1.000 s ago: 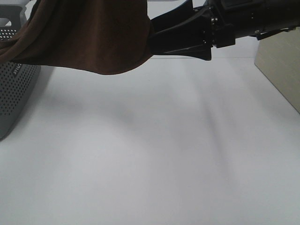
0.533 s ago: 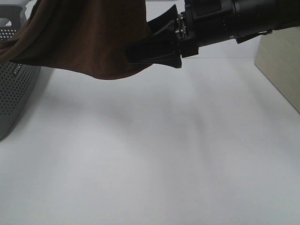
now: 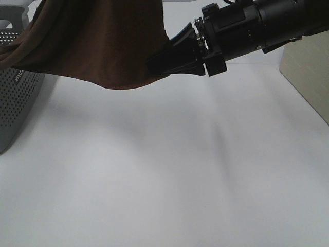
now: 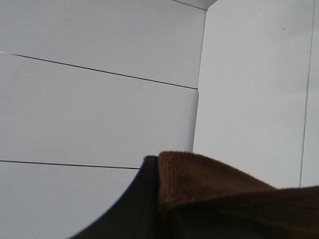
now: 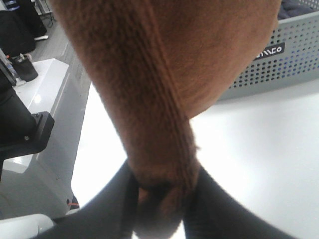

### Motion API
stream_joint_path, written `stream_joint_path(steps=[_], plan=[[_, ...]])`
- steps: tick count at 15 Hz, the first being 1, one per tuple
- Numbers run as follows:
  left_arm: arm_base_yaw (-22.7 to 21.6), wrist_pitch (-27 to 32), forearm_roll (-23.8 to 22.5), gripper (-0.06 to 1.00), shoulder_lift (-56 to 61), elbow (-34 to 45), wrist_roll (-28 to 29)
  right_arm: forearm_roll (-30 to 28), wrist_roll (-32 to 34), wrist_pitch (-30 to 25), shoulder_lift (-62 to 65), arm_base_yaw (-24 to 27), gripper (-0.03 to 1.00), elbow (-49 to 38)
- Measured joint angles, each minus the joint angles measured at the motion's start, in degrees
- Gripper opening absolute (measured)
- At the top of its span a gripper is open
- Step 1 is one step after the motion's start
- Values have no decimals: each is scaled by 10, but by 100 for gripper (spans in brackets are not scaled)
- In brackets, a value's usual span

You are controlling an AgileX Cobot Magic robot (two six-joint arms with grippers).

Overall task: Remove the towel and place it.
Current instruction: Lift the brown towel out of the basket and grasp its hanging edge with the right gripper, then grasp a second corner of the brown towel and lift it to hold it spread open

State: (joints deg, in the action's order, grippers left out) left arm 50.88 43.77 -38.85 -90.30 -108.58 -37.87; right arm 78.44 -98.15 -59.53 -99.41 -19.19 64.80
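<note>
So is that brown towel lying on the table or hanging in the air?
Hanging: the towel sags above the white table, pinched by the right gripper.

The towel (image 3: 103, 41) hangs above the table (image 3: 164, 180), its left end seemingly over the basket (image 3: 15, 98).

Top of the towel (image 3: 103, 41) — beyond the upper edge; grey basket (image 3: 15, 103) half out at left

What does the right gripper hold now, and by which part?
The right gripper pinches the towel by a bunched stretch of its hemmed edge.
</note>
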Motion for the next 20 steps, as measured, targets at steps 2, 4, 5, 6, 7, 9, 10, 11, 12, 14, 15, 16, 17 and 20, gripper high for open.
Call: stream_joint_path(steps=[2,4,5,6,7,9,10,11,12,14,15,16,17,20], plan=[[0,1,3,0,0,0,0,-28,17,-6,1,0,8,0],[0,6,8,0,0,0,0,-43,44,-11,11,0,1,1],[0,15,12,0,0,0,0,-45,61,-12,23,0,1,1],[0,23,19,0,0,0,0,-45,87,-10,34,0,1,1],[0,32,30,0,0,0,0,-46,131,2,46,0,1,1],[0,38,45,0,0,0,16,-70,206,47,72,0,1,1],[0,38,46,0,0,0,25,-101,253,74,96,0,1,2],[0,37,46,0,0,0,44,-156,319,93,120,0,1,15],[0,36,46,0,0,0,61,-224,396,95,136,0,1,39],[0,29,36,0,0,0,83,-399,576,58,149,0,1,121],[-2,28,33,0,0,0,87,-488,645,24,148,0,1,184],[-23,7,46,0,0,0,91,-601,724,-50,139,0,1,291],[-42,-4,62,0,0,0,92,-631,736,-71,131,0,1,342],[-108,-48,135,0,0,0,89,-678,744,-95,88,0,1,478]])
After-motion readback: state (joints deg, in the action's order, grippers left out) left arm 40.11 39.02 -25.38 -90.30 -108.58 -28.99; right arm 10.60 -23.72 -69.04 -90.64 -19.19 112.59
